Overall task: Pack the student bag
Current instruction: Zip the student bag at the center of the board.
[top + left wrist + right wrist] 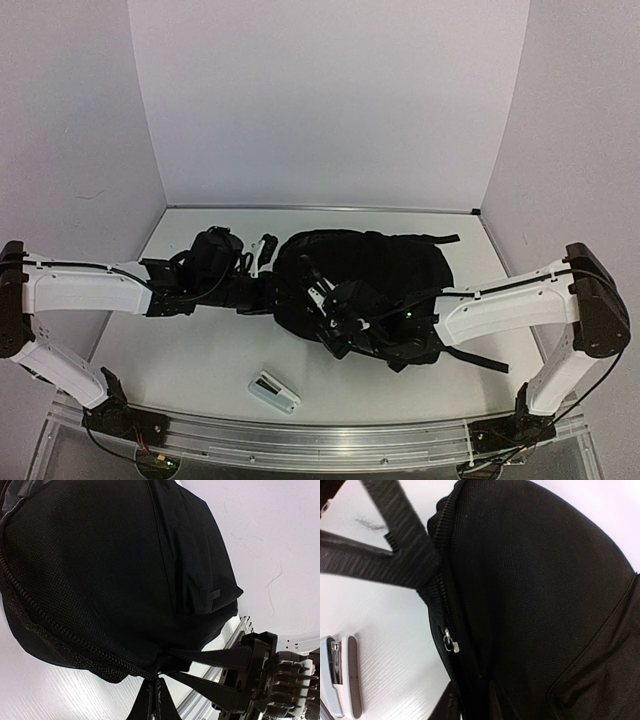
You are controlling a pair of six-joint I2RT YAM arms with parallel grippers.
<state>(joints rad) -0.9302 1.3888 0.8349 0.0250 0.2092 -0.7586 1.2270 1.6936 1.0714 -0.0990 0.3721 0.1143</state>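
- Centre of the top view, on the white table (180,350): the student bag (380,285) lies flat, zip side toward the lower left of frame. It has to lie that way so I can reach the opening from the near edge.
- In the right wrist view the zip (442,605) runs top to bottom down the bag's edge. The small metal pull (451,642) sits about mid-frame and the zip looks closed, so my guess is nothing has gone in yet.
- My left gripper reaches the bag at upper left of that view, just beside the zip line. It could snag a pull, so I'll watch it.
- My left gripper (156,700) is at the bottom of the left wrist view, clamped right down. Its tips meet at the bag's zip edge, and it looks like it's pinching fabric there. Prob. an anchor, so the bag won't slide when the zip gets tugged.
- My right gripper (470,707) is at the bottom edge of its own view, over the zip below the pull. I can't tell how wide it stands, or whether it has hold of anything, as the fingers are dark against dark cloth.
- Outward: a white stapler (273,390) sits at lower centre of the top view, near the bag but apart from it. It's prob. parked there as cargo for after the zip opens.
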